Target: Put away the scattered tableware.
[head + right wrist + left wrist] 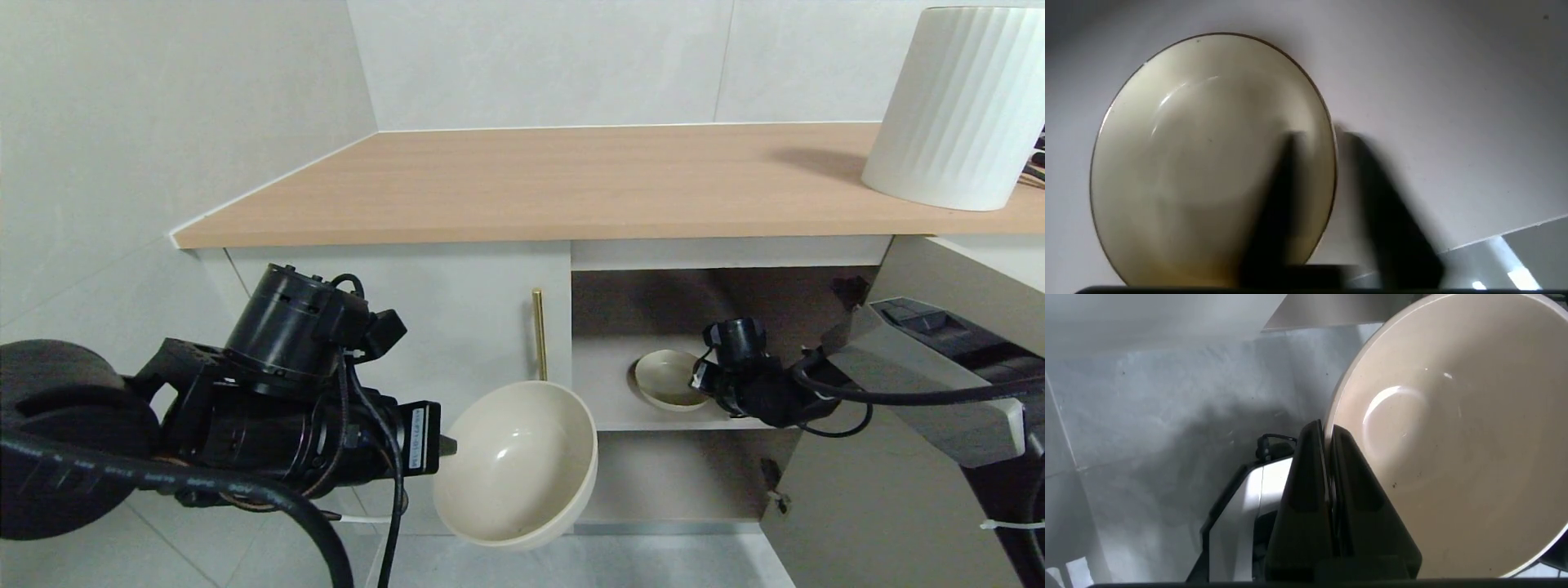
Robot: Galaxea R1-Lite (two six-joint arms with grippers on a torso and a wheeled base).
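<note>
left gripper (445, 445): nearest, at 7 o'clock in the head view; clenched on the 9 o'clock rim of the bowl (522, 457), one finger inside and one outside.
bowl: held in the air low before the closed door (441, 310), tipped on edge with the hollow toward the camera; not yet in the cabinet.
bowl handling: glazed and stiff, probably slippery and breakable, fairly heavy for a rim pinch; best kept deep in that rim grip and set down base first, gently.
closed door: just behind the bowl, brass handle (538, 335) at its 12 o'clock; blocks a straight push, so calls for a route toward 2 o'clock into the open bay.
right gripper (704, 384): inside the open bay, at 2 o'clock from the bowl; fingers parted astride the rim of the plate (665, 377), seemingly gripping nothing.
plate: lying on the shelf (608, 408), at 9 o'clock of the right gripper; shallow, thin-rimmed, glazed, apt to chip; to be taken by the rim.
in the way: right gripper and its arm across the bay's mouth, likely to need clearing out before the bowl goes in; plate taking up part of the shelf.
open door (865, 506): swung out at 4 o'clock, narrows any approach from that side.
countertop (571, 180): wooden, above and farther back.
ribbed white vessel (955, 106): farthest, at 1 o'clock on the countertop, well apart from the work.
</note>
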